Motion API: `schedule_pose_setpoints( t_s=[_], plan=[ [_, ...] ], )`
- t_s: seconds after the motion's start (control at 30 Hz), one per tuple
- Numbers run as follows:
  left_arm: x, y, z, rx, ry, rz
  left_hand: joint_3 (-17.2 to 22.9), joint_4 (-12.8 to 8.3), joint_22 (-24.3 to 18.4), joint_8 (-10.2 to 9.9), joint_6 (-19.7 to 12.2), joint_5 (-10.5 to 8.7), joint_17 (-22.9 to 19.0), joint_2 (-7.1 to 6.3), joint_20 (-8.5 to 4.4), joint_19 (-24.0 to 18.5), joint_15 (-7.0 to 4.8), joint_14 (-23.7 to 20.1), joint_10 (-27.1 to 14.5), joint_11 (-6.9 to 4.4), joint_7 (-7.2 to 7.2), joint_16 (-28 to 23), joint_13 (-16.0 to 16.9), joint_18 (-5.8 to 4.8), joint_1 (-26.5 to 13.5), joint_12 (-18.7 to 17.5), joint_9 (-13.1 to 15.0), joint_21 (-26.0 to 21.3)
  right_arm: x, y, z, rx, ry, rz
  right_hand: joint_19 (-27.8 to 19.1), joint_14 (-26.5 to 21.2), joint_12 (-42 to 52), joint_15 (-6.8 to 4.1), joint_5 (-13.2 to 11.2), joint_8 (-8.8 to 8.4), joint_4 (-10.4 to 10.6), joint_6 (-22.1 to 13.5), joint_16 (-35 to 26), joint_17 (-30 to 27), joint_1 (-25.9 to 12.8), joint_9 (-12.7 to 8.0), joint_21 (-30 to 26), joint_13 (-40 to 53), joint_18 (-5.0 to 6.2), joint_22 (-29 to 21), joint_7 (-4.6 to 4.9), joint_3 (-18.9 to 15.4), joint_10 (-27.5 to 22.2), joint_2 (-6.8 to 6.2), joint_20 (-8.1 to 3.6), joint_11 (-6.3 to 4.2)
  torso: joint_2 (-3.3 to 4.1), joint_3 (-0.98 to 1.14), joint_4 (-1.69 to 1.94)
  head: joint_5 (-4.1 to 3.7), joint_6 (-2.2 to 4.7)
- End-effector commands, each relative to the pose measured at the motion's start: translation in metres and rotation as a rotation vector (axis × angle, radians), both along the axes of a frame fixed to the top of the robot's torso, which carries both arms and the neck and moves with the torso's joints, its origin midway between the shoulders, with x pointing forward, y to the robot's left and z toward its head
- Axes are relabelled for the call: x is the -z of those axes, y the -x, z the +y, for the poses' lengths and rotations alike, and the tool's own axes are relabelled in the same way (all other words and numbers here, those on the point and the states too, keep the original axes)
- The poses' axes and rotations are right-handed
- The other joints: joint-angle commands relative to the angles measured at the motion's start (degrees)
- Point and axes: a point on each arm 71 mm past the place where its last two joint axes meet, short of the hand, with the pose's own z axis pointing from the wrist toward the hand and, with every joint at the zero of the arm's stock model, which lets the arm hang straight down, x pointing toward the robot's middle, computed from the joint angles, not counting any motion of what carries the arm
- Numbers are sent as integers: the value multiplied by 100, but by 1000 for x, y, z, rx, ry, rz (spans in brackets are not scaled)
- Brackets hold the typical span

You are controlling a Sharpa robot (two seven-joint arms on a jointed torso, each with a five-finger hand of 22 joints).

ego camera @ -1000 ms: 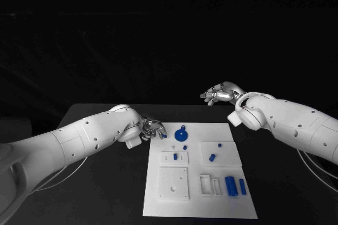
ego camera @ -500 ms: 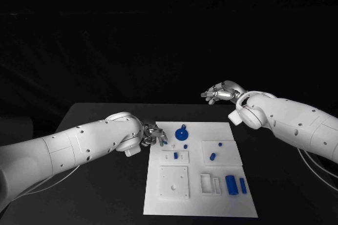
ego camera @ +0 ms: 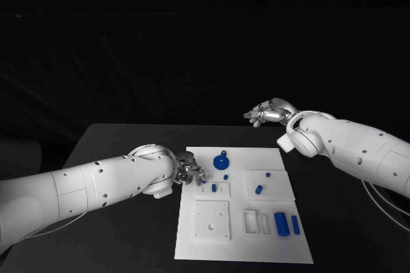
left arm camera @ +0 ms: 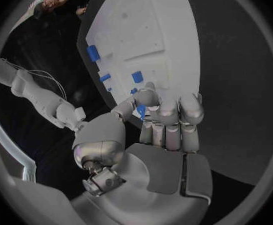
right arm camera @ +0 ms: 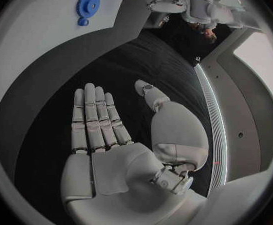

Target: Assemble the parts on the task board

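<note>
My left hand [ego camera: 189, 173] has come further in over the far-left part of the task board [ego camera: 282, 252] since a second ago, when it hung just off the board's left edge; the arm has swung in with it. The right hand [ego camera: 266, 114] hasn't moved, raised beyond the board's far right corner, fingers straight and apart in its wrist view [right arm camera: 98, 122], holding nothing.

Left hand's fingers [left arm camera: 168, 110] are curled in close together over the board. There's a bit of blue [left arm camera: 141, 110] between thumb and fingers, but I cannot tell whether it's pinched or just lying on the board beneath.

The blue gear [ego camera: 220, 163] sits just beyond the left hand's fingertips, on the far side of the board. The small blue pegs [ego camera: 214, 188] lie right beside the fingertips. The bigger blue cylinders [ego camera: 280, 224] are well away from both hands, toward the board's near right corner. The counter [ego camera: 128, 143] is black around it all.
</note>
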Motion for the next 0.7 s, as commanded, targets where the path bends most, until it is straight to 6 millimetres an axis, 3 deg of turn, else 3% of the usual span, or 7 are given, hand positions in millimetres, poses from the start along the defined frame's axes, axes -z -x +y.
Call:
schedule_pose_setpoints(
  t_s=[0.03,0.33,0.7],
  plan=[
    [-1,3,-1,13,-17,-17,153,-69,95,40,66,1262,10,21,-64,-17,-128,70,2,-33,-32,27,6,772,36,4,0,34,0,1,0,-10,6,-3,7,-43,22,-10,20,32,-9,-18,24,-6,3,-6,-18,-6,94,8,29,-14,-26,49,24,7,4,-3,-19,6,-11],
    [5,10,-2,37,-36,-4,159,-69,95,41,68,1262,14,23,-65,-17,-131,70,2,-35,-34,29,8,773,41,5,-1,39,0,1,1,-12,6,-3,8,-44,24,-10,20,33,-7,-17,25,-7,4,-8,-19,-10,96,10,29,-13,-27,49,26,7,8,-2,0,-2,-32],
    [11,11,-5,56,-66,-22,164,-68,94,40,64,1237,21,43,-66,-17,-137,69,1,-35,-34,30,14,774,40,9,-3,50,0,1,0,-9,9,-4,8,-44,26,-10,20,34,-6,-17,26,-8,6,-9,-21,-14,97,12,28,-11,-27,49,27,7,9,-2,-18,1,-53]
  ],
)
